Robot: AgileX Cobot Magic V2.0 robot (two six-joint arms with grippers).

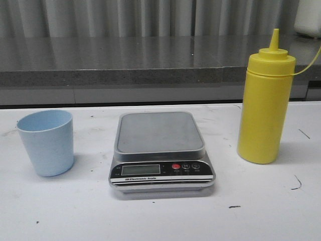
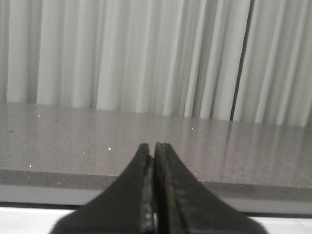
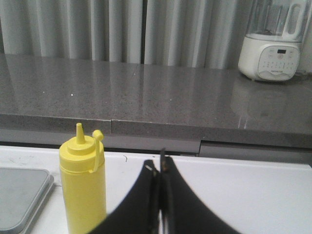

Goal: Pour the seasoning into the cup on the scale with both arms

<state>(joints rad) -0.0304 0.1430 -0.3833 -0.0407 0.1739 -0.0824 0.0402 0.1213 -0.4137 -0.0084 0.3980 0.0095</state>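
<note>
from my seat i see both pincers only through their wrist cameras. the left pincer (image 2: 155, 187) is clenched, its two black fingers pressed flat together with nothing between them. the right pincer (image 3: 158, 195) is clenched too, also on nothing.

on the white desk (image 1: 160, 221), nearest me at six o'clock, sits the flat silver digital scale (image 1: 161, 150) with its square steel platform bare, its lcd, red button and black front strip facing me. at about nine o'clock from it, apart from it, stands the small pale blue speckled plastic cup (image 1: 46, 142), upright on the desk and not on the platform. at three o'clock from the scale stands the tall yellow plastic squeeze bottle of seasoning (image 1: 264, 103), upright, pointed nozzle cap on, taller than the cup. the right wrist camera shows that bottle (image 3: 83, 187) just beside the right pincer, not touching.

farther off runs a grey speckled counter (image 1: 125, 63) carrying a white blender base (image 3: 270, 58), backed by pale pleated curtains (image 2: 146, 53).
</note>
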